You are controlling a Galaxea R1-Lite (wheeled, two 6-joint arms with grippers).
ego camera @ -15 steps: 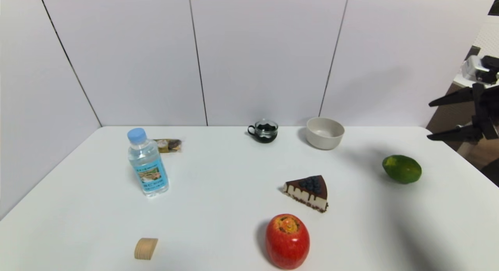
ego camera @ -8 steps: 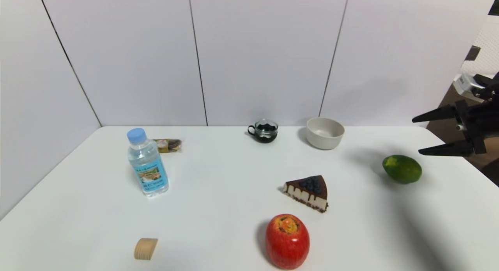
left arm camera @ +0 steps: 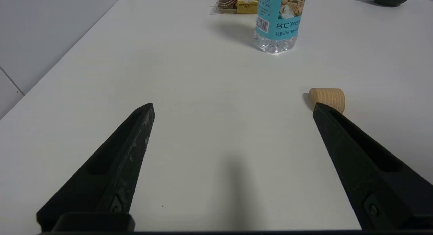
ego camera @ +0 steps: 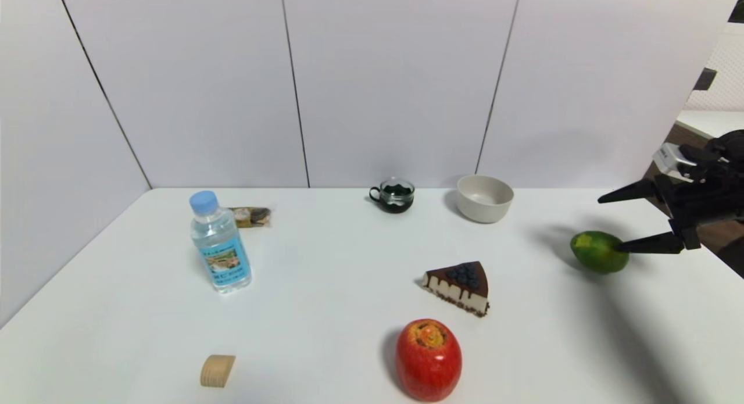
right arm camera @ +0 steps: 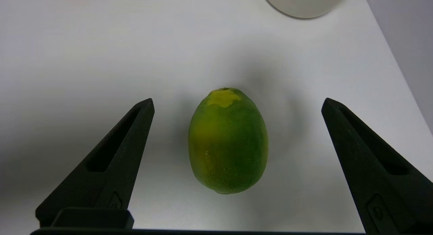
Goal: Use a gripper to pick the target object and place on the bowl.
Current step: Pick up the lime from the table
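The green oval fruit with a yellowish patch lies on the white table at the right. In the right wrist view the fruit sits between my open fingers, touching neither. My right gripper is open, just above and to the right of the fruit, its lower fingertip overlapping the fruit's right end. The off-white bowl stands empty at the back of the table; its base shows in the right wrist view. My left gripper is open and empty over the front left of the table; it does not show in the head view.
A dark glass cup stands left of the bowl. A cake slice and a red apple lie in front. A water bottle, a snack packet and a small wooden piece are at the left.
My right gripper has come down and leftward from the table's right edge to the green fruit, still open. Nothing else has moved.
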